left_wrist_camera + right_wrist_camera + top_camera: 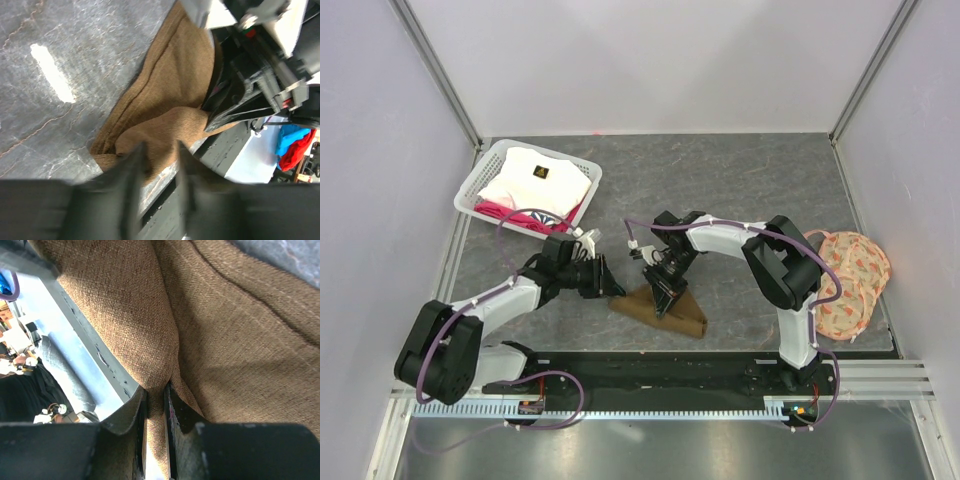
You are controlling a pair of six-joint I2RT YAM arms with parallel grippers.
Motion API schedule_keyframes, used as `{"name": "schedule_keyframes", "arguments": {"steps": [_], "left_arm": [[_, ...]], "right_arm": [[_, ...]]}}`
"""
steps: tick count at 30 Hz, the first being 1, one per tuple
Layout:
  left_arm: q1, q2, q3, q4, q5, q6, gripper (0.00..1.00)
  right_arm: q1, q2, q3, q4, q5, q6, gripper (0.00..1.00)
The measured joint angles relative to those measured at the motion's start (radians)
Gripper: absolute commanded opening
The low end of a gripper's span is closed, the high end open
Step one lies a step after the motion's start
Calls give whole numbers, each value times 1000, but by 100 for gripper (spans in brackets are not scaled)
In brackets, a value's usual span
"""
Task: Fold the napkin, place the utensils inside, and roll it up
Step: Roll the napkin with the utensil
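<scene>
Top view: the napkin (672, 316) lies bunched in a rough triangle on the table (750, 180), near the middle, with the left gripper (612, 284) and the right gripper (665, 288) both at it; no spoon in sight
Left wrist: fingers blurred, jaws apart with a cloth edge between them (gripped or not, I cannot tell)
Right wrist: jaws pinched tight on a ridge of napkin
Progress: folding looks unfinished; spoon placement and rolling are left to do

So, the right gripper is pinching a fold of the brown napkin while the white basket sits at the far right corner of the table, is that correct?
Not quite: the top view shows the white basket at the far left corner of the table, not the right. The rest holds: the right gripper is pinching a fold of the brown napkin.
</scene>
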Motion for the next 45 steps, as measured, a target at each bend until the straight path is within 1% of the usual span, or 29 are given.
{"name": "schedule_keyframes", "arguments": {"steps": [1,3,4,5,7,8,10,11,13,14,19,22,23,27,31,35,39,45], "left_arm": [[0,8,-1,2,0,-2,19],[0,22,-3,3,0,-8,10],[0,29,-3,4,-2,-10,4],[-1,34,-3,4,-2,-12,2],[-1,50,-2,5,-5,-13,2],[-1,57,-2,4,-7,-13,2],[-1,77,6,0,-9,-13,2],[-1,85,10,0,-10,-13,2],[-1,106,24,-3,-14,-13,2],[-1,113,28,-3,-16,-13,2],[-1,152,39,-10,-16,-13,2],[-1,170,47,-13,-16,-13,2],[-1,176,50,-13,-15,-13,2],[-1,206,67,-15,-14,-13,2],[-1,241,87,-19,-13,-13,2],[-1,267,107,-29,-13,-13,2],[-1,284,121,-36,-13,-13,2],[-1,301,138,-43,-13,-13,2]], "right_arm": [[-2,3,2,-3,-2,-2,18],[-6,5,4,-3,-1,-3,19],[-7,5,5,-3,0,-5,19],[-8,5,6,-4,2,-6,21],[-10,5,10,-4,8,-6,23],[-11,5,11,-4,10,-6,26],[-12,5,14,-6,19,-5,30],[-13,5,16,-6,24,-5,36],[-17,5,22,-5,37,-3,42],[-18,5,24,-5,45,0,47],[-23,-10,31,13,106,6,59],[-23,-46,31,25,144,10,66],[-23,-65,31,32,159,12,71],[-17,-173,26,79,227,19,80],[35,-292,2,129,375,16,84],[188,-365,-63,189,563,7,85],[289,-367,-142,220,697,2,85],[345,-354,-183,251,805,2,85]]}}
